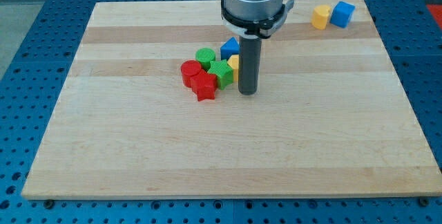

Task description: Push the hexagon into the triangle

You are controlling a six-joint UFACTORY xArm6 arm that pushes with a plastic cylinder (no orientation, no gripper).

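Tip of my rod stands on the wooden board; the rod has nothing that opens or closes. Taking the tip as landmark: a yellow block is partly hidden just beside it at the view's left, a blue triangle above that, a green block, a green star-shaped block and two red blocks further left, all clustered together
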